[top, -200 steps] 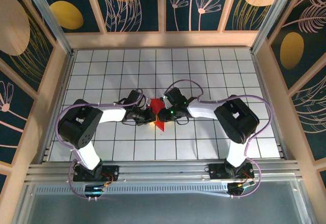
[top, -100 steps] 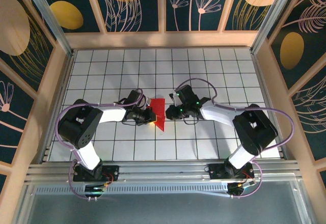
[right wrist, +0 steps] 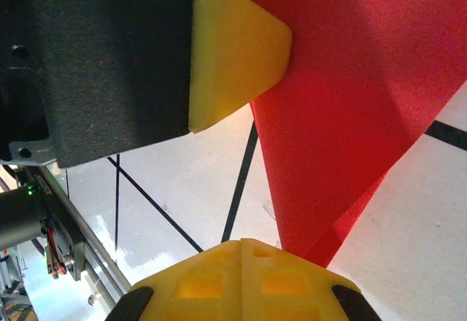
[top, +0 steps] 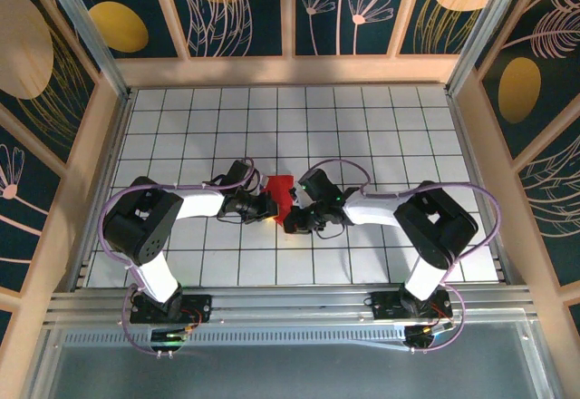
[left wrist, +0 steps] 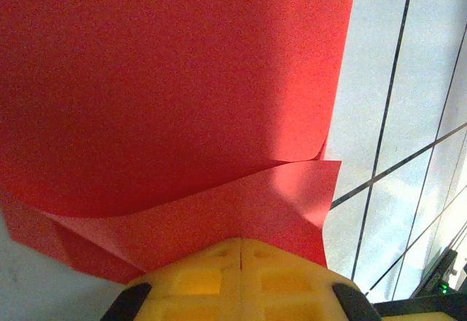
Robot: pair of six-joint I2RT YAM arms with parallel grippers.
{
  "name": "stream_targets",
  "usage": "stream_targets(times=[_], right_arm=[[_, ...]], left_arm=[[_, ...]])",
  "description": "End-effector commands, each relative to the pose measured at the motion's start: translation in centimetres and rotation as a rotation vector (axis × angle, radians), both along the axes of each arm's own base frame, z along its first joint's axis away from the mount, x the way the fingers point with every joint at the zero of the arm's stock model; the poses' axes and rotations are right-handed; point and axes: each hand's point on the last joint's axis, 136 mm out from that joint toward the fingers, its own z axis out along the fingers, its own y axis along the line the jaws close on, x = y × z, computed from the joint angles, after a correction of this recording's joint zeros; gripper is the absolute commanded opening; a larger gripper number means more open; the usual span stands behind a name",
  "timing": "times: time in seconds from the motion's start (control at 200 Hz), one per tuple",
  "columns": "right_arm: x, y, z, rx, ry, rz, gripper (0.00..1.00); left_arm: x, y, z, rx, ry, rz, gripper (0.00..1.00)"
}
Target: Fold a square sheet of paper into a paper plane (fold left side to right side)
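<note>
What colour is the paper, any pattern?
The paper is plain bright red, unmarked; clearest in the left wrist view.

Square sheet of paper (left wrist: 182, 102): thin red paper, matt, finely grained. Left hand (left wrist: 239, 246): smooth yellow plastic. Desk (left wrist: 408, 80): white, glossy.

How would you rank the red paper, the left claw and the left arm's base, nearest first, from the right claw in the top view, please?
From the right claw:
1. Red paper, beside it.
2. Left claw, just left.
3. Left arm's base, near-left edge.
</note>
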Motion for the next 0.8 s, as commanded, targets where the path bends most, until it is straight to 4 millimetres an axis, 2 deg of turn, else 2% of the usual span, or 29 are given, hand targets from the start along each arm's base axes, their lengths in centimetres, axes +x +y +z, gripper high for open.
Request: stream_targets(times=[0.0, 0.46, 0.796], right_arm=[[1.0, 0.9, 0.4, 0.014, -0.025, -0.015, 0.0], [1.3, 0.0, -1.4, -0.032, -0.009, -0.053, 0.0], [1.2, -0.7, -1.8, -0.041, 0.002, -0.064, 0.0]], left_arm=[[-1.6, 3.1, -4.0, 0.176, 0.085, 0.052, 0.0], [-1.7, 3.2, -4.1, 0.18, 0.085, 0.05, 0.0], [-1.7, 3.2, -4.1, 0.182, 0.087, 0.049, 0.0]])
